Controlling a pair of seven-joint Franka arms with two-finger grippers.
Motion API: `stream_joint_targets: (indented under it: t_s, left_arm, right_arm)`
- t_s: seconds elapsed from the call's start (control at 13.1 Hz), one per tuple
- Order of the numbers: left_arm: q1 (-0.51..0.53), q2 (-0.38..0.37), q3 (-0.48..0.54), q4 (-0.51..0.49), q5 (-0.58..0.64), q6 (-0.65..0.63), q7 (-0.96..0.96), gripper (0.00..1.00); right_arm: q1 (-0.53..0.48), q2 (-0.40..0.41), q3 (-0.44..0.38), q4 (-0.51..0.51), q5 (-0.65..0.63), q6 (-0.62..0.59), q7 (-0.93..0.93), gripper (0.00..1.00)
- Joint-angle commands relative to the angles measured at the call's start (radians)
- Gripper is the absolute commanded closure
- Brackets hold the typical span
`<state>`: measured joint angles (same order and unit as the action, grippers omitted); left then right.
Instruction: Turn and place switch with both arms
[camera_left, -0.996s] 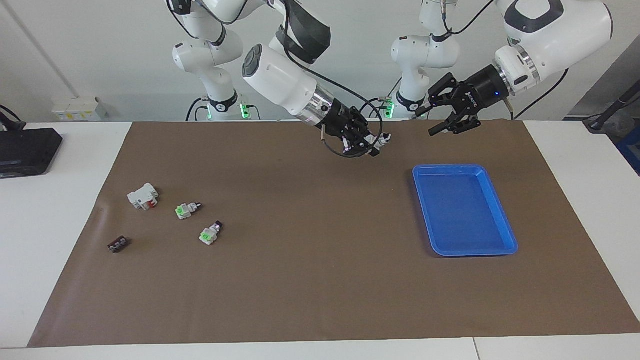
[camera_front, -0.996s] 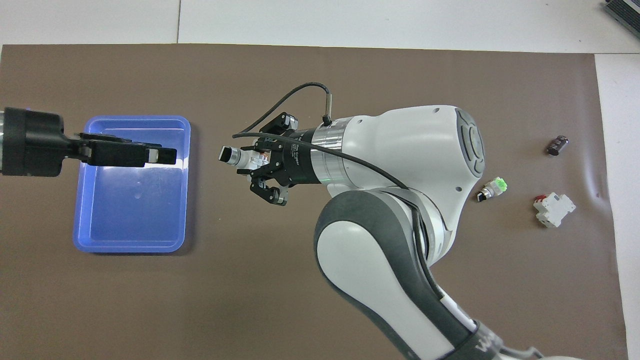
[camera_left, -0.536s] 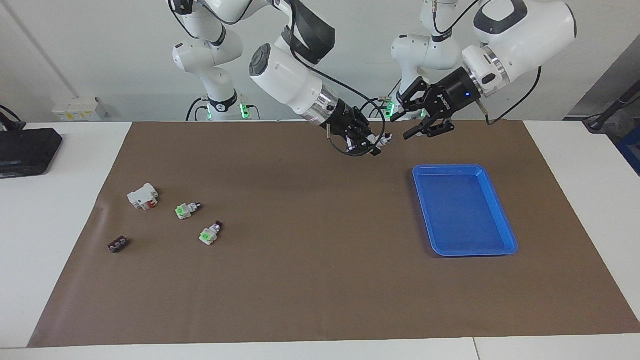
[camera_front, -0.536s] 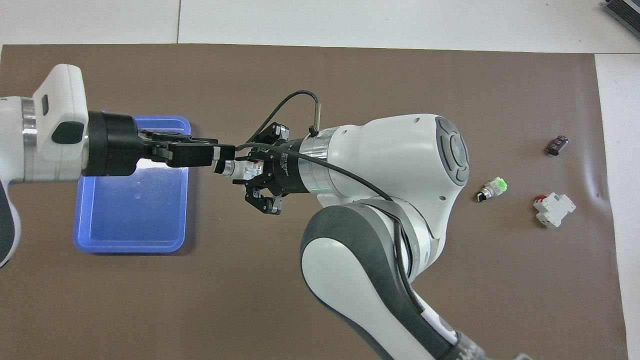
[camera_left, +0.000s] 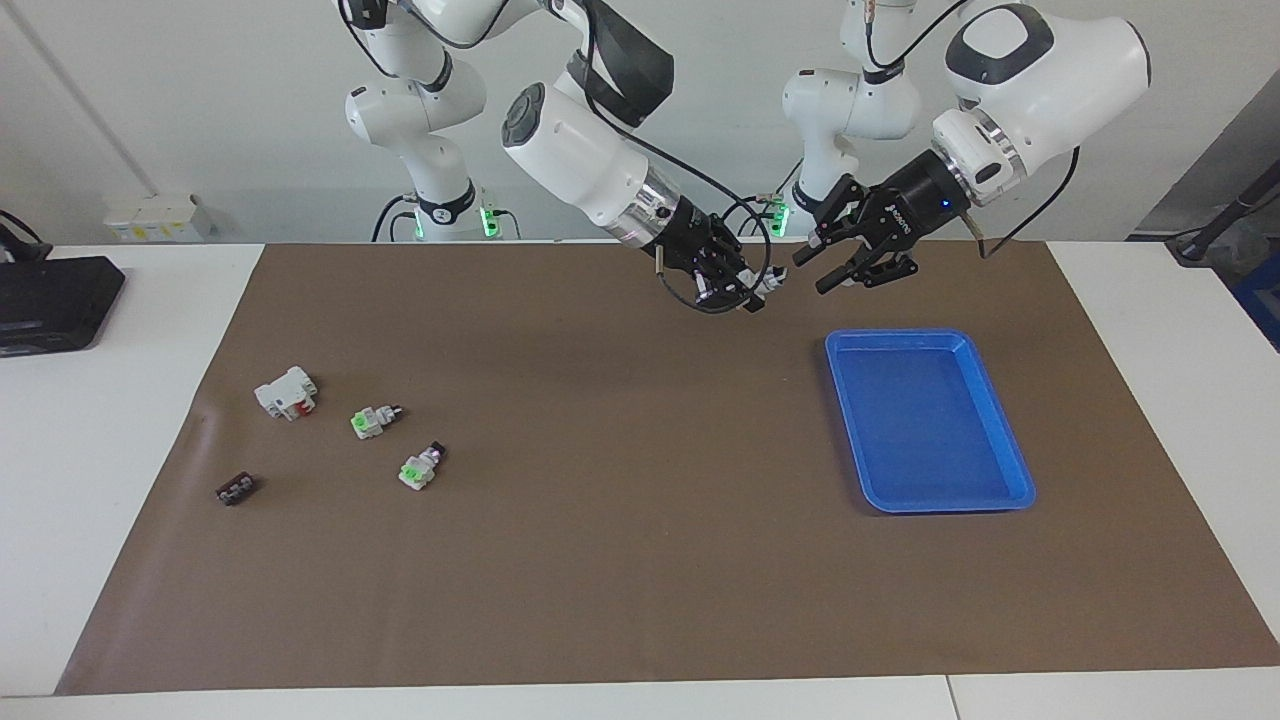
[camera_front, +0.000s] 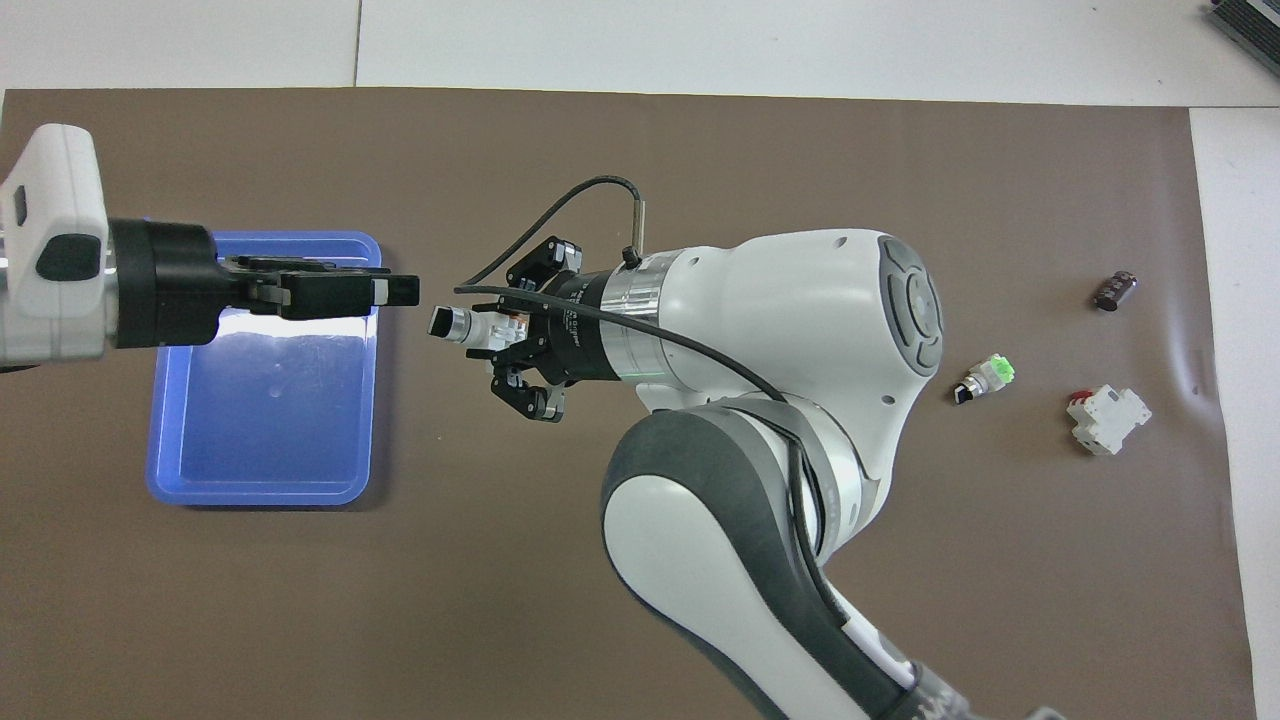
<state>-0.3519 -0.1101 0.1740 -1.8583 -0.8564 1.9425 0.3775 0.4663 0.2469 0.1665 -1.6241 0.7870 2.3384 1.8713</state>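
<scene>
The right gripper (camera_left: 745, 290) holds the switch (camera_front: 462, 326) clamped above the brown mat (camera_left: 640, 560). The left gripper (camera_left: 812, 272), fingers apart, hovers just beside it, near the blue tray (camera_left: 1010, 455).

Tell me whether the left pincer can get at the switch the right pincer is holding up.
Probably yes: the left pincer, open, faces the small white-grey switch's dark tip, which juts free of the right pincer above the brown mat; nothing lies between them.

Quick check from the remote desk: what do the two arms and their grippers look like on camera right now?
Both arms are glossy white with dark grey joint bands and silver wrist rings. Each carries a black two-finger gripper with small white lettering: the right gripper has a black cable looping off its wrist, and the left gripper shows a small blue light on its body.
</scene>
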Motion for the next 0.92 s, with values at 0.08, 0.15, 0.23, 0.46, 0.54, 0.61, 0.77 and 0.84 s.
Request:
stream_joint_targets:
  t_s: [0.08,0.15,0.23,0.46,0.54,0.61,0.77,0.84]
  left_arm:
    - [-0.007,-0.043,-0.004,-0.056,-0.013,-0.010,0.028,0.57]
    - [-0.010,-0.045,-0.004,-0.061,-0.012,-0.011,0.029,0.57]
    - [-0.012,-0.048,-0.004,-0.070,-0.010,-0.011,0.034,0.57]
    - [-0.012,-0.059,-0.008,-0.093,-0.009,-0.010,0.069,0.59]
    - [-0.013,-0.062,-0.008,-0.096,-0.007,-0.007,0.069,0.59]
    - [-0.015,-0.062,-0.010,-0.098,-0.007,-0.002,0.069,0.59]
    - [-0.035,-0.062,-0.010,-0.098,-0.007,0.016,0.069,0.60]
    - [-0.035,-0.060,-0.013,-0.096,-0.007,0.026,0.067,0.61]
  right_arm:
    - [-0.003,-0.008,0.007,-0.013,-0.026,0.022,0.019,1.00]
    - [-0.003,-0.008,0.007,-0.013,-0.025,0.022,0.017,1.00]
    - [-0.003,-0.008,0.007,-0.013,-0.026,0.022,0.019,1.00]
    - [-0.003,-0.008,0.007,-0.013,-0.026,0.022,0.019,1.00]
    - [-0.003,-0.008,0.007,-0.013,-0.026,0.022,0.019,1.00]
    - [-0.003,-0.008,0.007,-0.013,-0.025,0.022,0.019,1.00]
    - [-0.003,-0.008,0.007,-0.013,-0.026,0.022,0.019,1.00]
    - [-0.003,-0.008,0.007,-0.013,-0.026,0.022,0.019,1.00]
